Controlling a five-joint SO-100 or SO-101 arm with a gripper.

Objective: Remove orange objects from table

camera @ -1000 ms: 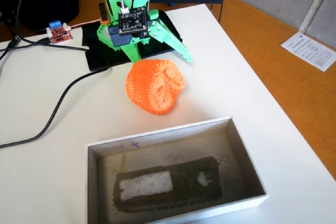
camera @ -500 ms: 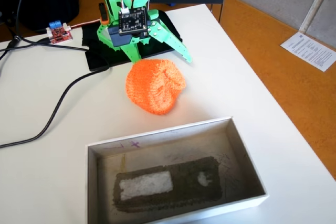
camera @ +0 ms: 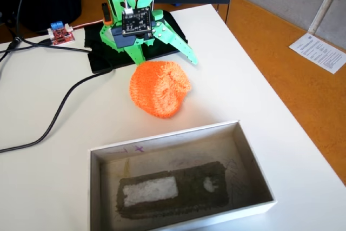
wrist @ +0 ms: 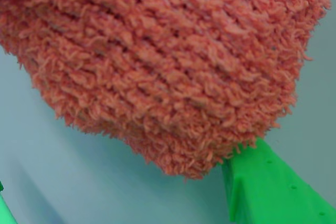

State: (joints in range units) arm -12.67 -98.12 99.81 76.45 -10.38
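The orange knitted cloth piece (camera: 160, 89) lies on the white table (camera: 48, 177), between the arm and the box. In the wrist view it (wrist: 168, 61) fills most of the picture. My green gripper (camera: 165, 64) stands at the cloth's far edge with its jaws spread apart. One finger (camera: 184, 48) reaches out to the right and the other (camera: 138, 58) points down at the cloth's left. In the wrist view a green finger (wrist: 273, 192) shows at the bottom right, its tip hidden under the cloth, and a sliver of the other shows at the bottom left.
A white-walled open box with a dark grey bottom (camera: 178, 190) stands at the near side of the table. Black cables (camera: 59, 117) and a small red board (camera: 60, 33) lie at the left. The arm's black base plate (camera: 108, 52) is at the back. The orange-brown floor (camera: 286, 79) lies beyond the right edge.
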